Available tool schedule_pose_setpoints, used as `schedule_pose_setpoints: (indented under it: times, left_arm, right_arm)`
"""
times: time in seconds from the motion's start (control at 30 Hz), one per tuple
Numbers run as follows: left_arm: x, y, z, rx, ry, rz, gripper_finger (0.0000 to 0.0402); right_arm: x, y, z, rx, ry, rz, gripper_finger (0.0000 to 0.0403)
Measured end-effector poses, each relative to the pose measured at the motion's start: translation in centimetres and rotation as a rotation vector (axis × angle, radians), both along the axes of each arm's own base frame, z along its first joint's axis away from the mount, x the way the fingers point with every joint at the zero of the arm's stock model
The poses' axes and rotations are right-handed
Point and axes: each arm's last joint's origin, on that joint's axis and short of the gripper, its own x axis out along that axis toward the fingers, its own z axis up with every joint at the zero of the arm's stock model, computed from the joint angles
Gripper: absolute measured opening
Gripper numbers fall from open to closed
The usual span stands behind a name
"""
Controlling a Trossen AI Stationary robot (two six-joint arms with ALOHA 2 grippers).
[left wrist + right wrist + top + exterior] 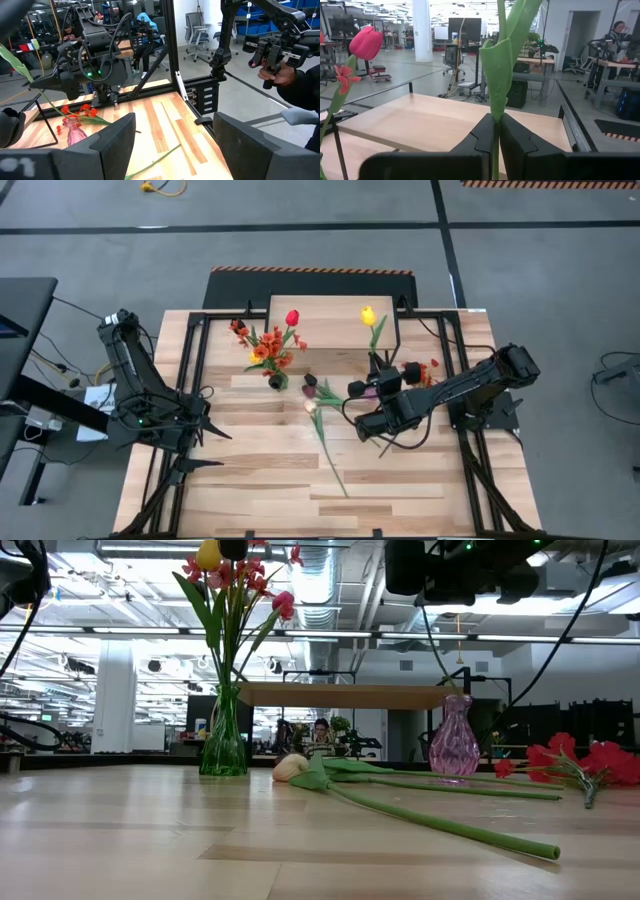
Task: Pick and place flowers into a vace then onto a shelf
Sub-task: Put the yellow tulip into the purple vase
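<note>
While the left arm waits folded at the table's left edge:
Right gripper (496, 131): clenched on the yellow tulip's stem (501, 65), held upright near the pink vase (453, 736).
Left gripper (172, 145): fingers spread apart, gripping nothing.
Shelf (330, 330): far centre.

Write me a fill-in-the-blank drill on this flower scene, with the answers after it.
1. The right gripper is shut on a flower's green ____.
2. The green vase holds several flowers, while the ____ vase holds none.
3. A cream tulip lies flat on the ____.
4. The left gripper is ____ and holds nothing.

Answers: stem; pink; table; open
</note>
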Motion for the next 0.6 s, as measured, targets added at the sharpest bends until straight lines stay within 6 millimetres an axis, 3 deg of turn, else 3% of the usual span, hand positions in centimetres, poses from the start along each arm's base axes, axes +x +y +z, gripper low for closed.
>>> schedule_pose_setpoints:
  times: [0.6]
  left_arm:
    - [0.00, 0.00, 0.00, 0.000, 0.000, 0.000, 0.0256]
  right_arm:
    - [0.07, 0.02, 0.01, 0.005, -0.016, 0.000, 0.0024]
